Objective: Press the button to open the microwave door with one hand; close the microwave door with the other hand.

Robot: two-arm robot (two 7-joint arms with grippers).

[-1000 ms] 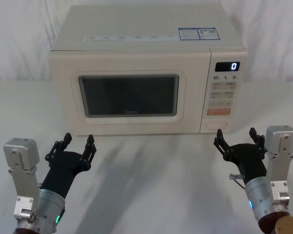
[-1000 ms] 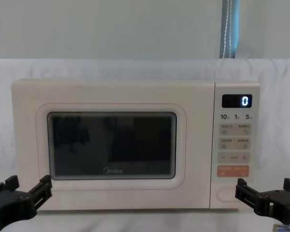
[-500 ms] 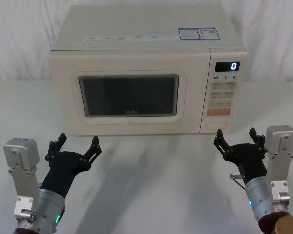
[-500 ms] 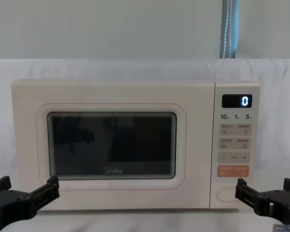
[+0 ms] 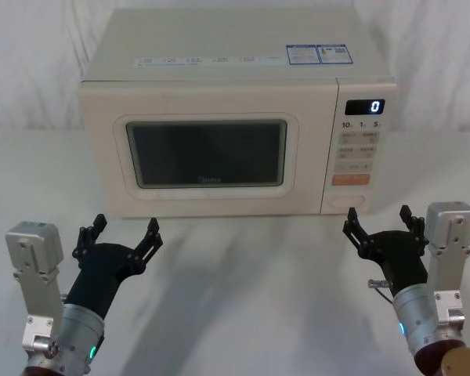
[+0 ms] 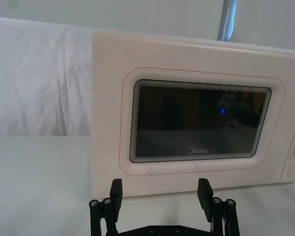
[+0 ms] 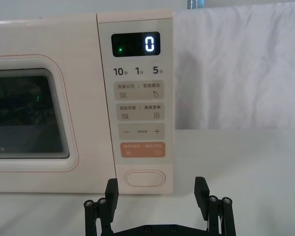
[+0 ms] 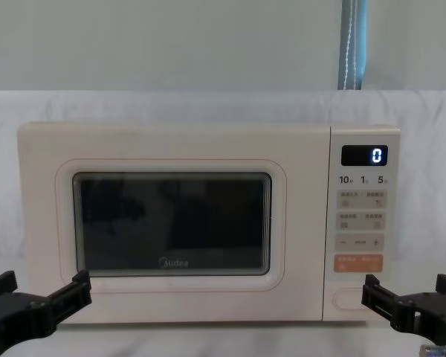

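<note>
While both grippers hang spread and empty, the door point(image 5: 206, 153) sits shut.
Right gripper point(image 5: 381, 225) near the button point(image 5: 351, 201); left gripper point(image 5: 117, 231) before the door.

White cloth-covered table point(image 5: 243, 274), cream microwave point(image 5: 235, 141) standing on it — door shut, flush against the front
</note>
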